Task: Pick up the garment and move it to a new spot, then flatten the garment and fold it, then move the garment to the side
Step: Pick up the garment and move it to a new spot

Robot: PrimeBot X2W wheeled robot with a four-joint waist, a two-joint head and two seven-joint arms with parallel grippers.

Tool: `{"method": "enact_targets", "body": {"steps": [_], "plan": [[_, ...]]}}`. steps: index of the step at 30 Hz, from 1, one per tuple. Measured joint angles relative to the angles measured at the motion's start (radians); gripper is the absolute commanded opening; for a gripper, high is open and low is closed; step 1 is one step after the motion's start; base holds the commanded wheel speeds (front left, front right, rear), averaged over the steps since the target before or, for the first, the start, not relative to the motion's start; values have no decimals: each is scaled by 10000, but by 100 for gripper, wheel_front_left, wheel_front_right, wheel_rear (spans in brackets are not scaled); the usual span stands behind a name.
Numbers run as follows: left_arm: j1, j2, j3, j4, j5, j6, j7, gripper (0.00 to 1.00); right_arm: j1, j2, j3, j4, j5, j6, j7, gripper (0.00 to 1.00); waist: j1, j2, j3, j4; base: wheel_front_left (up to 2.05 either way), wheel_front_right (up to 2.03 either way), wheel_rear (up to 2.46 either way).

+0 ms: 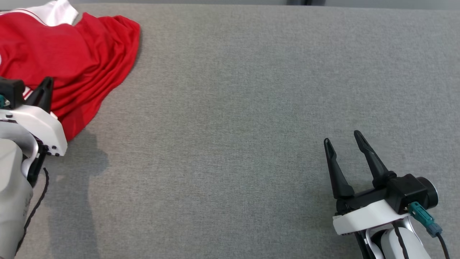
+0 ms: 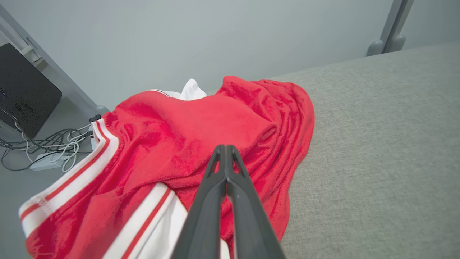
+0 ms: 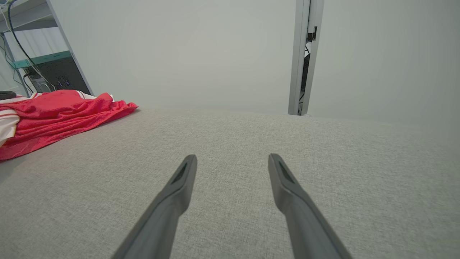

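The garment (image 1: 72,54) is a red jersey with white, red-striped trim, lying crumpled at the far left corner of the grey padded surface (image 1: 251,108). My left gripper (image 1: 46,83) is shut, its tips over the garment's near edge. In the left wrist view the two fingers of the left gripper (image 2: 225,148) are pressed together above the red garment (image 2: 201,122); no cloth shows between them. My right gripper (image 1: 343,138) stands open at the near right over bare surface, far from the garment. From the right wrist, the right gripper (image 3: 233,160) is spread wide and the garment (image 3: 54,111) lies far left.
Beyond the surface's left edge, cables and a power strip (image 2: 54,151) lie on the floor beside a dark box (image 2: 21,90). A grey post (image 3: 303,57) rises behind the far edge. The grey surface stretches bare from the garment to the right.
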Motion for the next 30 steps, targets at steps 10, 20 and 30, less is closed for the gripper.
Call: {"method": "enact_targets", "body": {"steps": [10, 20, 30], "plan": [[312, -15, -247, -527, -81, 2, -291, 0, 109, 2, 31, 71, 134, 0, 0, 100, 1, 0, -464, 388, 0, 0, 0], [1709, -307, 1039, -2938, -596, 604, -738, 100, 639, 2, -263, 63, 226, 0, 0, 100, 0, 0, -1208, 426, 0, 0, 0], [6093, -1310, 3430, -7509, 339, 1116, -754, 100, 1381, 2, -669, -326, 71, 0, 0, 100, 0, 0, -2415, 312, 0, 0, 0]]}}
